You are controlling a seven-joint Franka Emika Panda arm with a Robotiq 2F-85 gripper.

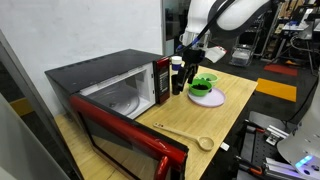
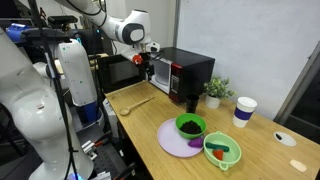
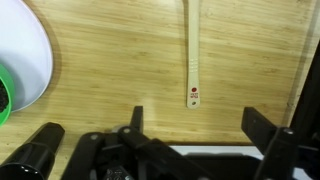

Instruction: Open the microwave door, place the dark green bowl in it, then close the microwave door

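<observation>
The microwave door [image 1: 125, 135] already hangs open, but the dark green bowl [image 2: 190, 126] sits on the lavender plate [image 2: 171, 143] on the bench [image 2: 262, 112], jaws wide and empty nearby, so placing and closing remain.

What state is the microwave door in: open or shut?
Open: the microwave door stands swung out, baring the pale cavity.

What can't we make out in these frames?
- Dark green bowl, wrist view: only a sliver shows, cut off by the left edge.
- Spoon head, wrist view: cut off by the top edge.
- Microwave controls, both exterior views: too small to read.
- Bowl contents, both exterior views: too small and dark.
</observation>
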